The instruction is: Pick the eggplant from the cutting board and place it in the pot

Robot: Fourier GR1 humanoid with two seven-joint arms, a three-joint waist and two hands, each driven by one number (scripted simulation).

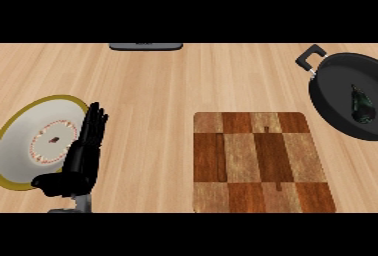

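The dark eggplant (pixel 362 105) lies inside the black pot (pixel 332 107) at the right edge of the counter. The pot's handle (pixel 310 56) points up and to the left. A checkered wooden cutting board (pixel 258 162) sits in the lower middle with nothing on it. My left hand (pixel 81 155) rests at the lower left, fingers straight and pointing up, holding nothing, over the right edge of a plate. My right hand does not show.
A white plate with a yellow rim (pixel 37 140) lies at the left, partly under my left hand. A dark grey flat object (pixel 145 46) sits at the counter's far edge. Bare wooden counter lies between the plate and the board.
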